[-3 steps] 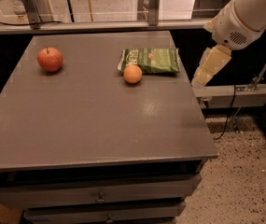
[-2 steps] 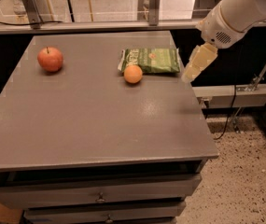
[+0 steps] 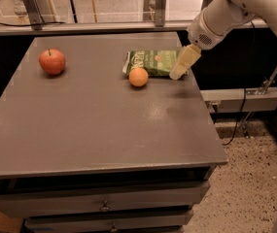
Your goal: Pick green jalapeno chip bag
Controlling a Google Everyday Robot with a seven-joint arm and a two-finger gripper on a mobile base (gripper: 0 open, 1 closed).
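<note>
Fingers point(image 3: 185, 61) of the gripper point(image 3: 177, 74) are showing as one pale wedge, but they are wide open. A red apple point(image 3: 52, 61) is sitting at the far left of the table point(image 3: 104, 130). An orange point(image 3: 138, 76) is sitting right of the middle, just beside the near edge of the bag point(image 3: 152, 62). The green bag is lying flat at the far right. The gripper is hanging at the bag's right end, pointing down and left from the white arm point(image 3: 225, 11).
</note>
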